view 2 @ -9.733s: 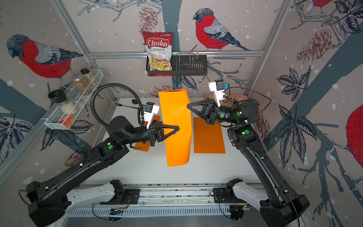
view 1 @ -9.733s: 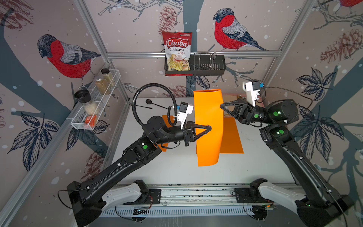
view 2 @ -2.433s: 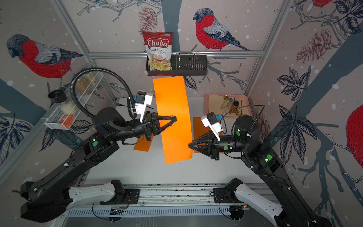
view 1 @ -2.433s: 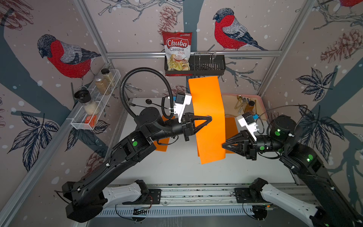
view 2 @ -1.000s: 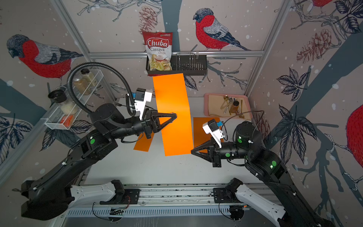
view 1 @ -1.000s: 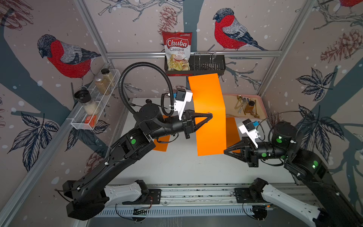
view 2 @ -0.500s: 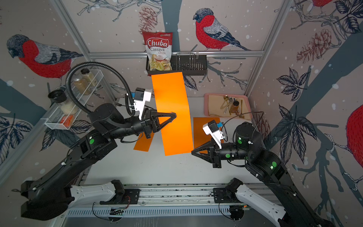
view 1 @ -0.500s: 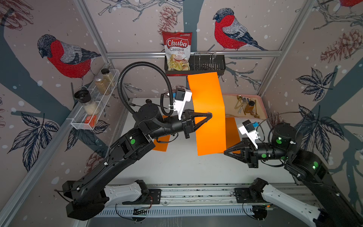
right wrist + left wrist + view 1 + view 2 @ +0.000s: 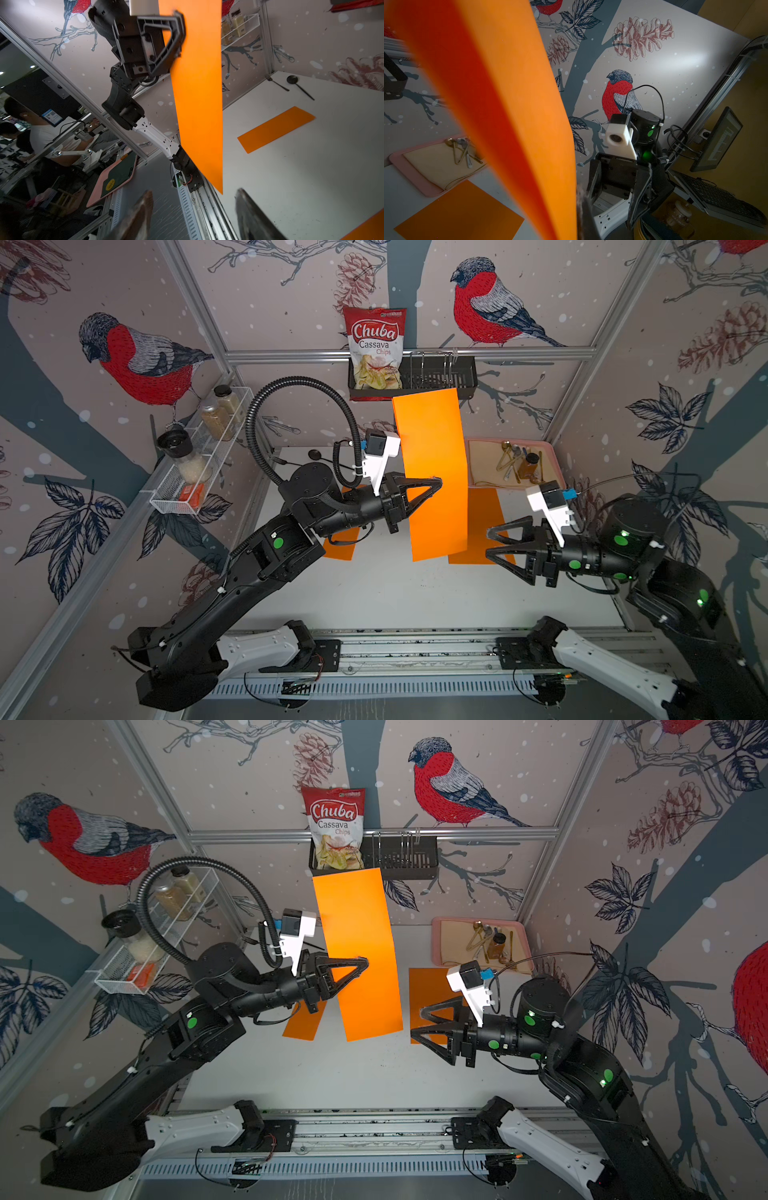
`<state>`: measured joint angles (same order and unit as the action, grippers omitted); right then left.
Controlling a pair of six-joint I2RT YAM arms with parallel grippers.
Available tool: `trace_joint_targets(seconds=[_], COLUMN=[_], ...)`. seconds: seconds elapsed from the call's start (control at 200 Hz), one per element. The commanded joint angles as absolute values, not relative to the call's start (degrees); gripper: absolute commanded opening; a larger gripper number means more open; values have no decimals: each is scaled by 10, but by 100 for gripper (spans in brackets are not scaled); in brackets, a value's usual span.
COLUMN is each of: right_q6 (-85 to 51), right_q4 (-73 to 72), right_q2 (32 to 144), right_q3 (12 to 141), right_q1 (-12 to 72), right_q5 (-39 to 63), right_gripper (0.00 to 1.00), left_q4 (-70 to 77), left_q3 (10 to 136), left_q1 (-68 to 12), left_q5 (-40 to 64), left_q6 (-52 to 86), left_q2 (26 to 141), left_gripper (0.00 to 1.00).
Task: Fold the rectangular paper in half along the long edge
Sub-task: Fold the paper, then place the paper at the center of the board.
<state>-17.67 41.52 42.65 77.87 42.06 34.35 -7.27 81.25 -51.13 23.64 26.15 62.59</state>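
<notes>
Since half a second ago the right gripper [image 9: 488, 542] has gone from nearly closed to wide, holding nothing, its tips near the paper's lower corner but apart from it; left gripper [image 9: 438, 481] is clamped on the paper [image 9: 434, 439] from one long edge at about mid-length, holding it upright above the bench [image 9: 395, 593]; its lower end hangs free and its upper end overlaps the wall rack [image 9: 432, 373]; two more orange sheets lie flat on the bench, one [image 9: 482, 506] behind the paper, one [image 9: 340, 543] under the left arm; a pink tray [image 9: 511, 441] sits far right.
</notes>
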Motion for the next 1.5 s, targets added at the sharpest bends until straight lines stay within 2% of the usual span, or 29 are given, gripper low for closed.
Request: trace_joint_targets(seconds=[0.0,0.135,0.37,0.505,0.59,0.805,0.945,1.151,1.241,1.341,1.496], right_q6=[-160,-183,-225,-263,-284,-293,-293,-302,-301,-293,-285], right_q4=[368,277,235,206,184,172,172,165,161,176,184], right_q2=[424,430,519,562,582,651,686,709,713,715,711], right_q3=[792,772,716,646,607,572,559,533,524,527,526], right_q1=[421,421,393,310,287,300,332,344,346,348,348], right_q5=[233,131,-38,37,52,31,5,24,29,37,36], right_gripper=[69,74,74,69,68,71,71,70,69,68,68], left_q4=[-51,7,69,111,143,210,220,212,182,138,73], left_q3=[783,720,635,583,542,468,471,488,508,528,550], left_q1=[-490,-445,-403,-375,-351,-314,-307,-296,-290,-288,-287], left_q5=[247,287,307,322,345,370,376,365,358,332,274], left_q6=[268,302,317,333,350,368,360,342,330,309,289], left_q2=[625,642,738,784,808,877,944,1013,1042,1063,1067], left_gripper=[0,0,0,0,0,0,0,0,21,26,39])
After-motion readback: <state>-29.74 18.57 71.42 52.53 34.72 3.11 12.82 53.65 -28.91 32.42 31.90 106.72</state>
